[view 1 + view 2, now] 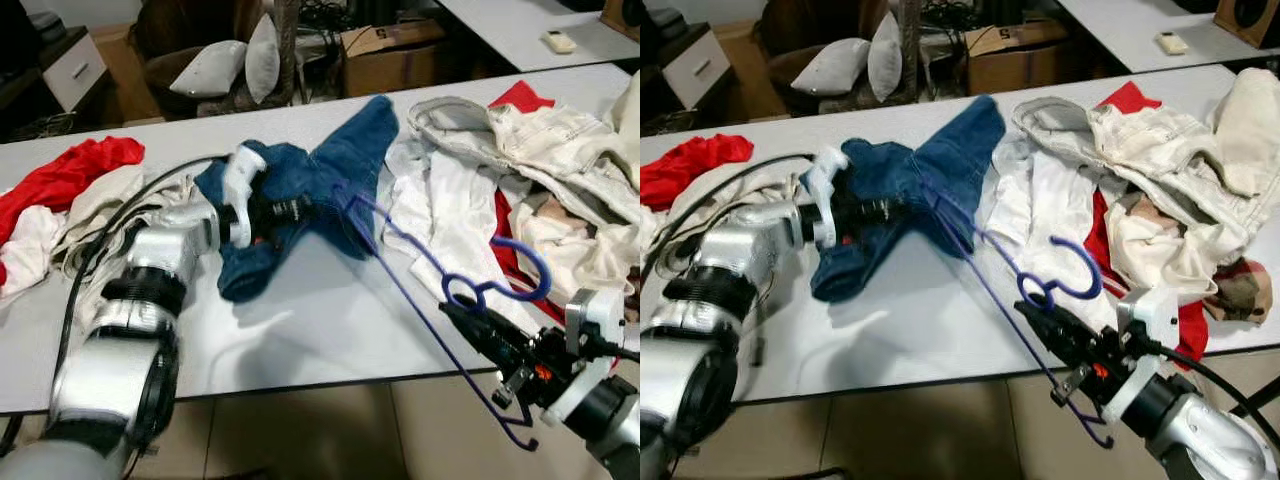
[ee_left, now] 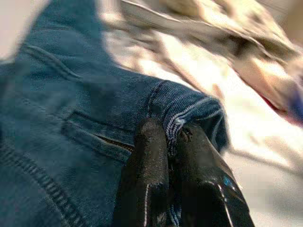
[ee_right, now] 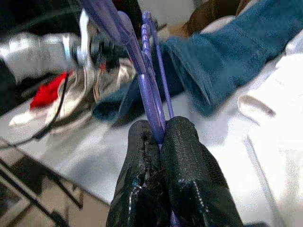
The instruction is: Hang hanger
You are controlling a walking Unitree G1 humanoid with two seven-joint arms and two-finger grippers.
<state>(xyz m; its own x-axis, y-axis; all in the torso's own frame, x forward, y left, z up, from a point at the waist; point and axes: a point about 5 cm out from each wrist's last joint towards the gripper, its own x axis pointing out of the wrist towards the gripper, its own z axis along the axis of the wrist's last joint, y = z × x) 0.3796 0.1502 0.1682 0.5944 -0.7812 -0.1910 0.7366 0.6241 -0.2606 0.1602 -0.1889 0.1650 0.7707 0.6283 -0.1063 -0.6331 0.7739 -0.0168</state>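
A purple wire hanger [image 1: 400, 283] slants over the white table [image 1: 320, 330], its hook near my right gripper and its far end in front of the blue denim garment [image 1: 340, 160]. My right gripper [image 1: 450, 308] is at the table's front right, shut on the hanger's wires just below the hook; the right wrist view shows the fingers [image 3: 184, 142] pinching the purple wires [image 3: 149, 101]. My left gripper [image 1: 300, 208] reaches in from the left and is shut on the denim's stitched hem [image 2: 189, 116], which sits between its black fingers [image 2: 147, 151].
A heap of white and beige clothes [image 1: 520, 150] with red cloth under it covers the table's right side. Red and cream garments [image 1: 70, 175] lie at the left. The table's front edge [image 1: 300, 385] is close. Cushions [image 1: 215, 65] and a cardboard box [image 1: 390, 50] stand behind.
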